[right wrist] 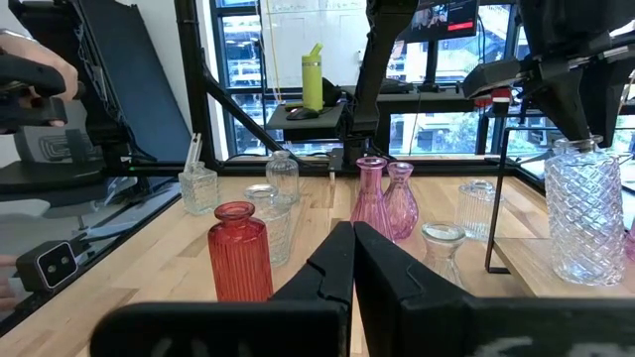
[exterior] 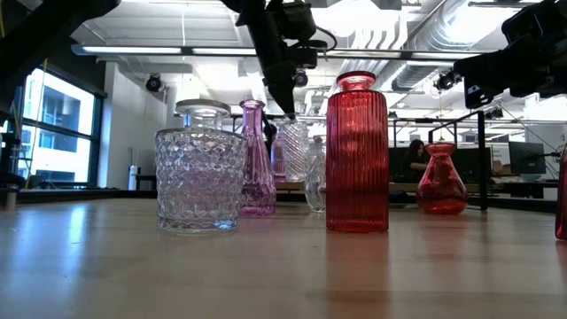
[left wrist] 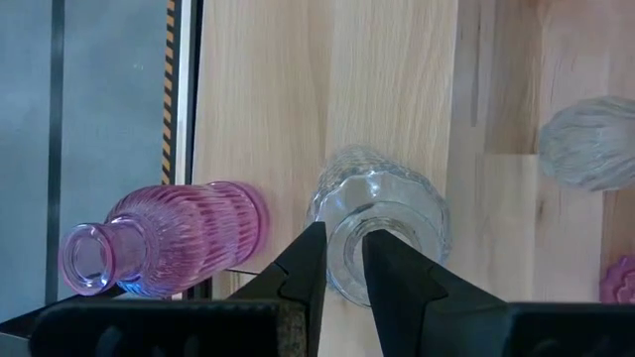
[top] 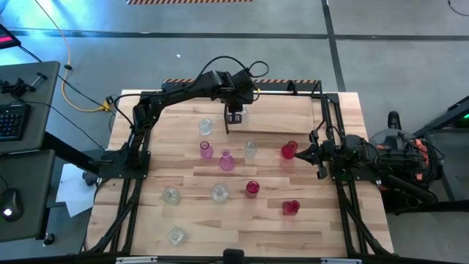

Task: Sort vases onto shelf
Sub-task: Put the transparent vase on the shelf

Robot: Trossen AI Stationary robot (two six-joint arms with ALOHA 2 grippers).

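My left gripper [top: 234,117] is at the far middle of the table, at the left end of the shelf [top: 322,110], shut on a clear diamond-cut vase [right wrist: 585,213]. That vase stands inside the shelf's thin black frame [right wrist: 493,198]. A pink ribbed vase [left wrist: 169,238] stands close beside it. Other vases stand on the table: pink ones [top: 207,150] [top: 226,160], red ones [top: 289,150] [top: 252,188] and clear ones [top: 219,193]. My right gripper [top: 316,154] waits shut at the table's right side. My left gripper pinches the clear vase's rim [left wrist: 344,260] between its two fingers, one finger [left wrist: 397,278] over the mouth and the other outside the neck. The fingers come steeply from above, slanting down. The vase is upright, its base down at the shelf's board; whether it rests there I cannot tell.
A clear cut-glass jar [exterior: 201,168] and a tall red ribbed vase [exterior: 357,155] stand near the front edge, with a red bulb vase [exterior: 441,182] farther right. Bare wood lies between the vases and the near edge. A person's hand [right wrist: 30,74] shows beyond the table.
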